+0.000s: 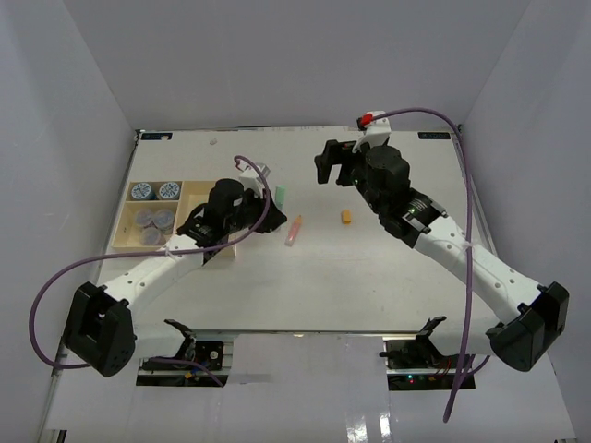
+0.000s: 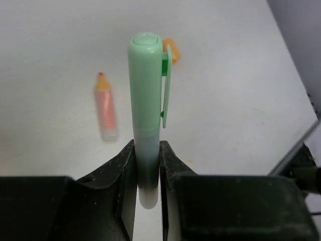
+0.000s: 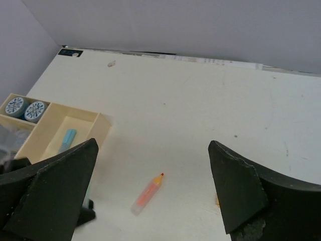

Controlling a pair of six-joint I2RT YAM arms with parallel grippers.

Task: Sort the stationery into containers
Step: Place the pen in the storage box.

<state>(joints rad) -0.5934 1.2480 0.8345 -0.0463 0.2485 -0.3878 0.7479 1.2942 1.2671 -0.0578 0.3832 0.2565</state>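
White table [image 1: 369, 277], grey walls around. Carrying step, seemingly: left end effector [image 2: 147, 153] clamped on green stick [image 2: 146, 85], arm reaching forward, stick held just right of tray [image 1: 123, 242]. Next, swing left over the right compartment, lower, release. Pink stick [image 1: 294, 229] and orange piece [image 1: 346, 217] lying loose mid-table. Right end effector [image 3: 153, 150] raised at far side, fingers apart, empty.

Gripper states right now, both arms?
Left gripper: closed on the green stick.
Right gripper: open, holding nothing.
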